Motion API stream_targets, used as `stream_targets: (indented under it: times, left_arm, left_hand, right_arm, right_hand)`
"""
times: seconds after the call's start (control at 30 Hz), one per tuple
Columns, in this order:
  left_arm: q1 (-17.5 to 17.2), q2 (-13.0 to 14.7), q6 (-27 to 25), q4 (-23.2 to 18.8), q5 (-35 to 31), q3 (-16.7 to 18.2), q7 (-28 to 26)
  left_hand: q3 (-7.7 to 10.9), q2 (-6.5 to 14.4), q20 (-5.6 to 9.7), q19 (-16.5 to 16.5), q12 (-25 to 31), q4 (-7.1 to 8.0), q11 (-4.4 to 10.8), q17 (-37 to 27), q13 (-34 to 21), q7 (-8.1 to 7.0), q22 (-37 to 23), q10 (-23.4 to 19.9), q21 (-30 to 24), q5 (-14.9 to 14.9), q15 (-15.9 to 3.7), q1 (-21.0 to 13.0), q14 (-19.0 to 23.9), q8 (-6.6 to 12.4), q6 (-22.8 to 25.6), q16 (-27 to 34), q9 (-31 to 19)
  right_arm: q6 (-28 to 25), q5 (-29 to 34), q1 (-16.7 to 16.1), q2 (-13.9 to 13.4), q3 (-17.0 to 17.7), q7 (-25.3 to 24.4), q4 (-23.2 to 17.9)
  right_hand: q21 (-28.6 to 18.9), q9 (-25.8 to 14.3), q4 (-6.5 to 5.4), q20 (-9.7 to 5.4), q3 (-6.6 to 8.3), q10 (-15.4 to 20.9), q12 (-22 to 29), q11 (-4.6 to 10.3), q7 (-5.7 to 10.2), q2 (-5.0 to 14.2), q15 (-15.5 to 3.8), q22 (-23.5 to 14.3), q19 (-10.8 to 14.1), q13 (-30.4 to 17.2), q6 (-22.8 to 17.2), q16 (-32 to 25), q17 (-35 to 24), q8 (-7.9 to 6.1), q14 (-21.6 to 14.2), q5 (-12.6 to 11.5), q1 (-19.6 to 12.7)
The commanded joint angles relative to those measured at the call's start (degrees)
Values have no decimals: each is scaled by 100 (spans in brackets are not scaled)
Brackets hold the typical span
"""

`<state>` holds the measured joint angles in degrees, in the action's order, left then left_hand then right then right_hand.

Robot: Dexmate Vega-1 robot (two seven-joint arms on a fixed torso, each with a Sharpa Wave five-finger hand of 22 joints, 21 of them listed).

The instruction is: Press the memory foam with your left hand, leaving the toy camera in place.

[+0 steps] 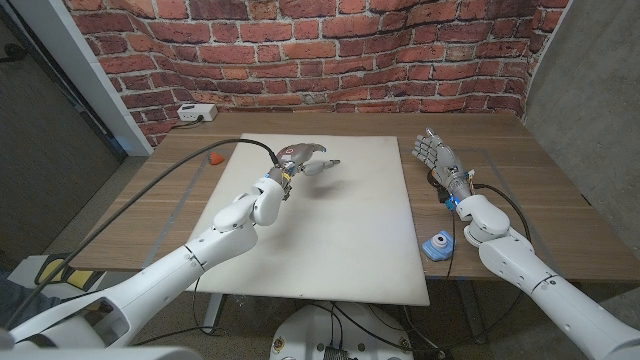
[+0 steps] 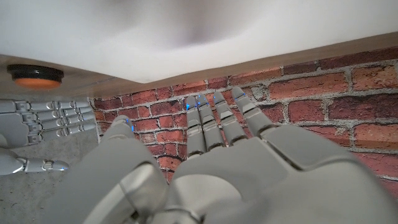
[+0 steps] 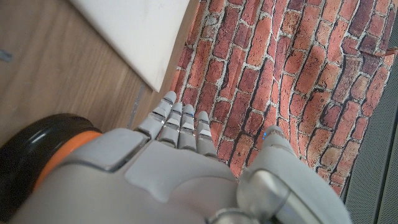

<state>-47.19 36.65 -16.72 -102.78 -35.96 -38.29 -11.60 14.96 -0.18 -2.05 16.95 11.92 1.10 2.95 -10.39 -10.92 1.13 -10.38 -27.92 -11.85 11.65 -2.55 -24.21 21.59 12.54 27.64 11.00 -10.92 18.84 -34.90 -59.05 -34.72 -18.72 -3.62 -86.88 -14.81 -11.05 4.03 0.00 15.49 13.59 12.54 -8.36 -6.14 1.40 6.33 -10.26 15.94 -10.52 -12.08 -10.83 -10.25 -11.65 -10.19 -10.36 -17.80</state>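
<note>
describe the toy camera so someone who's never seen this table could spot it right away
Start at the big white memory foam covering the wooden table. At its right edge, near the front corner beside the right arm, sits the toy camera: small, light blue, with a round lens.

head view: high, looking down over the memory foam [image 1: 320, 215] toward the brick wall [image 1: 330, 50].
wrist views: close behind each hand, facing the same wall; both share the foam's edge.
</note>
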Motion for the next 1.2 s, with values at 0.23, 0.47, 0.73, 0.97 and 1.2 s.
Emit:
stream_targets:
  times: [0.23, 0.47, 0.73, 0.97, 1.2]
  left_arm:
    - [-417, -8, 1279, 186, 2133, 885, -423]
    - [-404, -51, 2011, 555, 2945, 1028, -307]
    - [-380, -135, 2775, 969, 3974, 1188, 105]
    - [-406, -262, 3301, 1266, 4689, 1298, 360]
    - [-445, -334, 3511, 1376, 5055, 1336, 467]
  left_hand:
    - [13, 53, 13, -29, -30, -24, -117, -2, -14, 108, 1, 2, 15, -4, 77, -49, 50, -49, -9, -3, -8]
    - [20, 75, 38, -1, -37, -19, -188, -4, -14, 147, 0, 10, 4, -7, 122, -53, 70, -54, -11, 2, -8]
    - [21, 92, 20, -10, -47, -12, -197, -7, -14, 174, -1, 31, 7, -12, 150, -50, 55, -72, -45, -6, -9]
    - [14, 98, 5, -15, -52, 1, -215, -10, -14, 202, -2, 43, 9, -18, 181, -33, 50, -84, -73, -8, -9]
    - [-9, 94, -23, -39, -86, 26, -223, -15, -15, 224, -3, 138, 16, -30, 227, 8, -16, -122, -172, -29, -10]
  right_arm:
    - [322, 36, -3, 150, 21, 11, 159]
    - [351, 42, -2, 148, 31, 25, 180]
    - [349, 33, -36, 139, 53, -6, 156]
    - [388, -10, -20, 186, 54, 24, 208]
    - [426, -53, 14, 242, 49, 58, 271]
  right_hand:
    - [2, -10, 37, 13, 13, 132, 53, 28, 8, 13, -22, -22, 145, -30, -119, -29, -27, -22, -169, 19, 42]
    - [9, -10, 47, 11, 10, 163, 60, 33, 7, 14, -30, -22, 165, -30, -142, -26, -26, -24, -193, 20, 45]
    - [13, -10, 55, 18, 7, 179, 61, 30, 6, 17, -31, -23, 194, -30, -156, -23, -26, -23, -210, 20, 51]
    - [22, -10, 61, 16, 5, 189, 59, 27, 5, 20, -33, -23, 206, -29, -161, -19, -26, -19, -225, 21, 58]
    - [29, -10, 66, 19, 4, 199, 60, 19, 3, 22, -35, -23, 210, -29, -166, -16, -26, -17, -231, 21, 60]
